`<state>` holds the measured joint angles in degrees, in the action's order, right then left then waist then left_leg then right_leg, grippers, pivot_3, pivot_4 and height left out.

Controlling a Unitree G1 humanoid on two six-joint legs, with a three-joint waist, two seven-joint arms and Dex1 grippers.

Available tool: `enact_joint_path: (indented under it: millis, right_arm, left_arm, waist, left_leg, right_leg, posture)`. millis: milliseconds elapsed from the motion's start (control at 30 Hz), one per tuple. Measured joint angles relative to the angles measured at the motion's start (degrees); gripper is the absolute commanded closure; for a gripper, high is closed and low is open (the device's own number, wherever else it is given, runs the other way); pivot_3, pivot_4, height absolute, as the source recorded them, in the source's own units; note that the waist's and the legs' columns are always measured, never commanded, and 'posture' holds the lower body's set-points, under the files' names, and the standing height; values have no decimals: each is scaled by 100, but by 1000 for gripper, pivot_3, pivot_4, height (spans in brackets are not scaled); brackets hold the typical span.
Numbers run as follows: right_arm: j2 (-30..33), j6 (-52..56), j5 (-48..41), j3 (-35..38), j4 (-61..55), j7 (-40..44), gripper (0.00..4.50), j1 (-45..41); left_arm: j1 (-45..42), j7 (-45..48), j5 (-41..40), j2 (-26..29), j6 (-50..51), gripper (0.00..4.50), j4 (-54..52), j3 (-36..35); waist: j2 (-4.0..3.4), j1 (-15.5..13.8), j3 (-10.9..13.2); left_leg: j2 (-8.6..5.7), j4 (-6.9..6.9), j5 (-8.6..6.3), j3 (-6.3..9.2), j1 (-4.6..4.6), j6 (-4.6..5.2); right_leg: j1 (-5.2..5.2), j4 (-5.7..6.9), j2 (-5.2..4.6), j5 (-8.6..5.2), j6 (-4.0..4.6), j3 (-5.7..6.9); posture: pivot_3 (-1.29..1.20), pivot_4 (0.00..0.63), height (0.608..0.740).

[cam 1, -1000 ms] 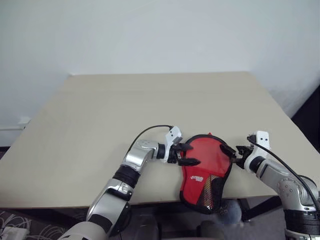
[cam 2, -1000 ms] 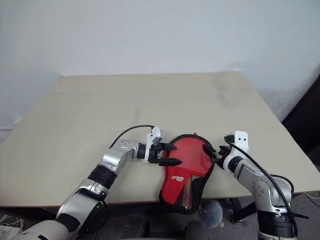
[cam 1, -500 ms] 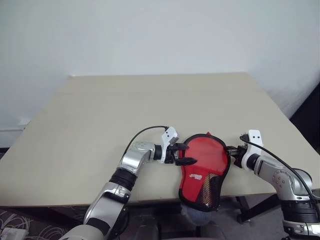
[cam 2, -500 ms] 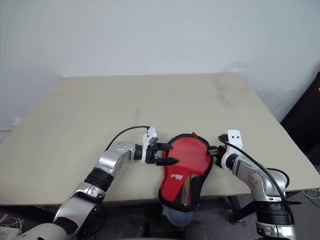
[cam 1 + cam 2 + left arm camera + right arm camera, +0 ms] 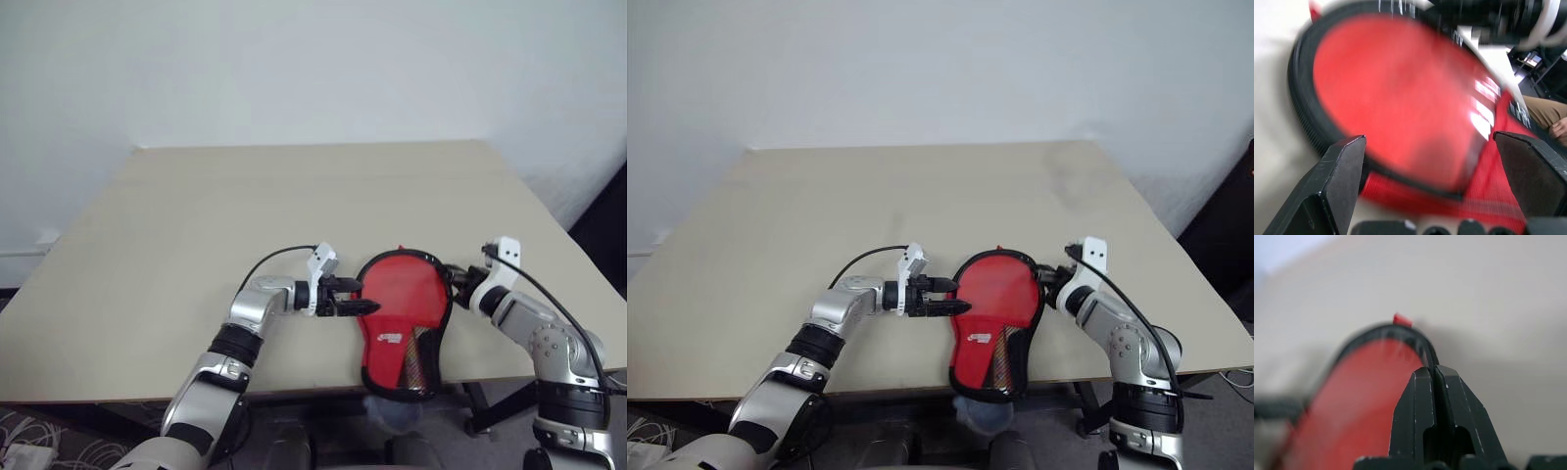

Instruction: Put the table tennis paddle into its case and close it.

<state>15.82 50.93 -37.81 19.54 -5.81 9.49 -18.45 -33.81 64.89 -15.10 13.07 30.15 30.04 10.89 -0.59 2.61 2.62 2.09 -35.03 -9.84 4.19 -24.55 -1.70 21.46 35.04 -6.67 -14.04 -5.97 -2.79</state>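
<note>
At the table's near edge lay the case, its narrow end hanging past the rim. Against its left side, the left gripper had its fingers spread wide. Against its right rim, the right gripper was pressed together, perhaps pinching the black trim; the table stretched bare beyond

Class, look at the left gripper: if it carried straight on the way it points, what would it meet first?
Most likely the case. The left gripper points across the table at its red round part with open jaws, already at its edge; whether it touches cannot be told.
</note>
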Motion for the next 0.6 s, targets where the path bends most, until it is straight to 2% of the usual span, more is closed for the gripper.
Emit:
enact_joint_path:
  millis: [100, 233, 600]
  right_arm:
    - [-71, -382, -11, 515, 115, -452, 4480, -390]
    - [-116, -818, 83, 852, 369, -886, 4480, -695]
    - [-162, -1614, 438, 917, 1597, -1313, 4480, -1024]
  left_arm:
    - [189, 73, -112, 46, 173, 0, -250, -12]
    - [261, 76, -115, 51, 293, 0, -481, 77]
    - [336, 47, -132, 54, 308, 0, -631, 141]
  waist:
    - [-10, -29, 16]
    - [-12, -16, 17]
    - [-25, 15, 24]
  left_leg:
    - [-6, 0, 18, -3, -8, -13]
    - [-6, 10, 33, -7, -7, 11]
    - [-6, 20, 43, -16, -5, 23]
  right_leg:
    - [-1, -6, -7, 0, -1, -1]
    - [1, -13, -5, -5, -7, -7]
    - [1, -11, -4, -6, -6, -21]
  posture:
    - [0, 0, 740]
    - [0, 0, 740]
    - [0, 0, 740]
